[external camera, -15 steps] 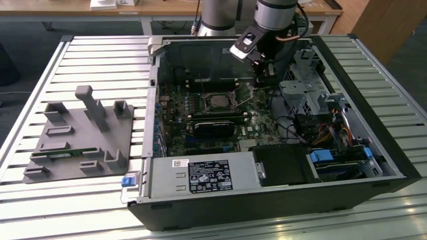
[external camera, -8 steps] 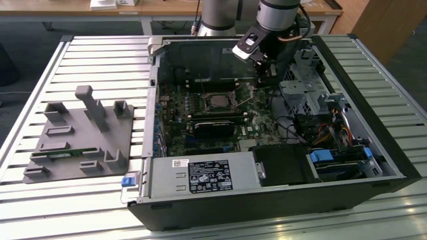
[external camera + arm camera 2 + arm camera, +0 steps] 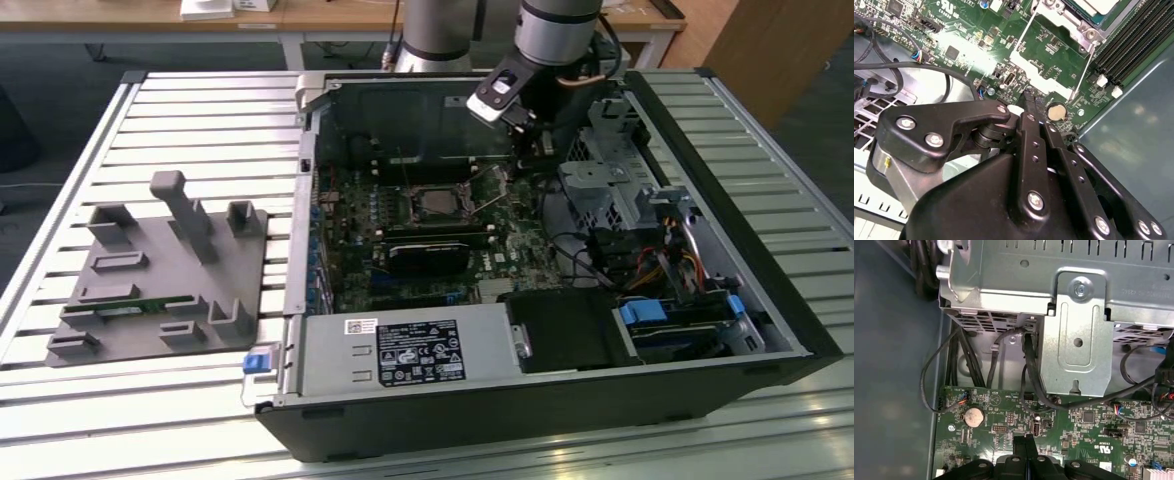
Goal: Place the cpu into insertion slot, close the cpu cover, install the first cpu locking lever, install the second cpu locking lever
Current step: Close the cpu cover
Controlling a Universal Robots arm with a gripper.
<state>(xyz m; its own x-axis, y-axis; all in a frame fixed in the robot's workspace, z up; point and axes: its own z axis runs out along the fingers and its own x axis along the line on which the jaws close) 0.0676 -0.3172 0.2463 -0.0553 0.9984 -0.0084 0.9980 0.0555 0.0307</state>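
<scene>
Hanging near two raised wire levers [image 3: 1022, 34]; one closed pincer [image 3: 1026, 439].

The open computer case [image 3: 534, 410] lies on the slatted desk [image 3: 200, 110]. The arm enters it from above. The gripper [image 3: 530, 158] hangs over the green board [image 3: 340, 215], near the insertion slot [image 3: 434, 204], on the exterior view's right of it. A grey fixture block [image 3: 160, 270] lies outside the case, on the exterior view's left.
</scene>
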